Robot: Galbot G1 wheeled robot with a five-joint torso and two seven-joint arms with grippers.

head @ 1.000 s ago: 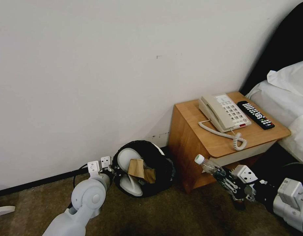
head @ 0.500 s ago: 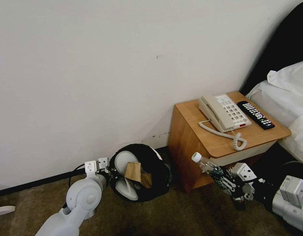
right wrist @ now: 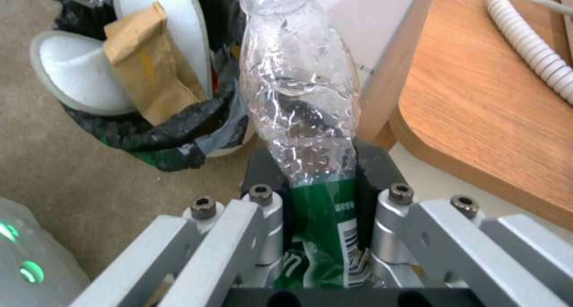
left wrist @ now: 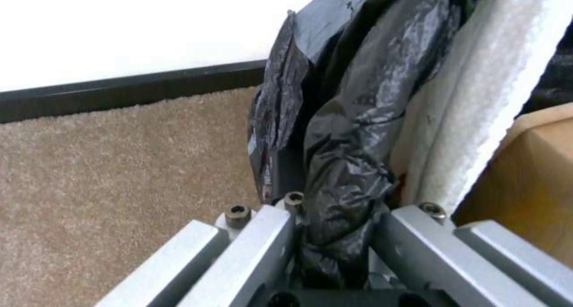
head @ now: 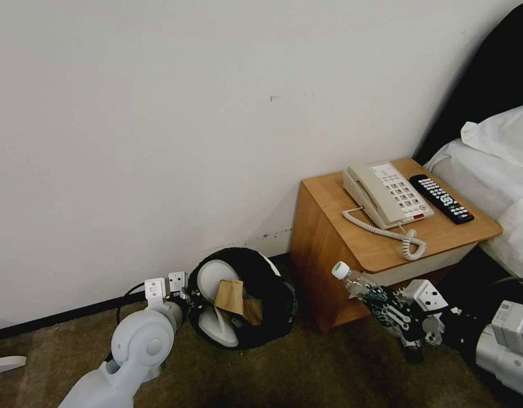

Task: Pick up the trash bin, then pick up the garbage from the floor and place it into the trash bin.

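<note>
Left tool [head: 185,294] clamps the bag-lined rim of the tilted trash bin [head: 244,297] by the wall, right tool [right wrist: 319,195] grips a plastic bottle [head: 360,285] beside the table [head: 442,232]; apparently next, carrying it over the bin's mouth.

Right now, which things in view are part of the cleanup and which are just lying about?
Part of the job:
- trash bin, its bag rim clamped by the left gripper
- white slippers and brown cardboard piece inside it
- plastic bottle held in the right gripper

Just lying about:
- phone
- remote
- nightstand
- bed
</note>
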